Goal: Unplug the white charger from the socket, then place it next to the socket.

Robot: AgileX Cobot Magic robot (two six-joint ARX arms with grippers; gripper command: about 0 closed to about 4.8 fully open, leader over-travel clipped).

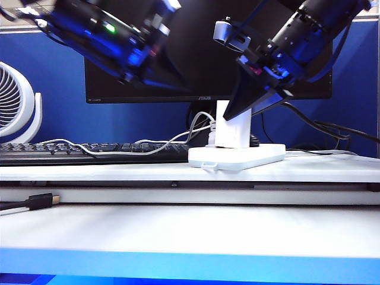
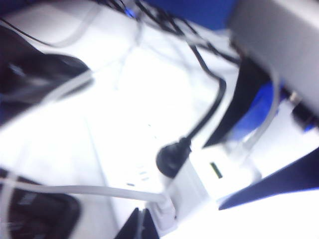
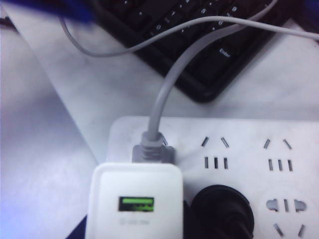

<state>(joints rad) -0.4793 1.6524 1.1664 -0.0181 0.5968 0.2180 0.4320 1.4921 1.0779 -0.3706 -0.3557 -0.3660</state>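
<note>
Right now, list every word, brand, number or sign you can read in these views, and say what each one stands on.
"ASUS": on the lower bezel of the monitor, exterior view.
"Enter": on a key of the black keyboard, right wrist view.
Number keys on that keyboard: too blurred to read surely.
Faint print under the green port of the white charger: too small to read.
The socket: slot openings only, no readable text.
Left wrist view: blurred, nothing readable.

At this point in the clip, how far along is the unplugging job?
Done: nothing; the white charger stands plugged upright in the socket. In hand: the right tool has clamped on the charger's top, while the left tool hangs apart, up left. Left: pull it out and lay it beside the socket.
</note>
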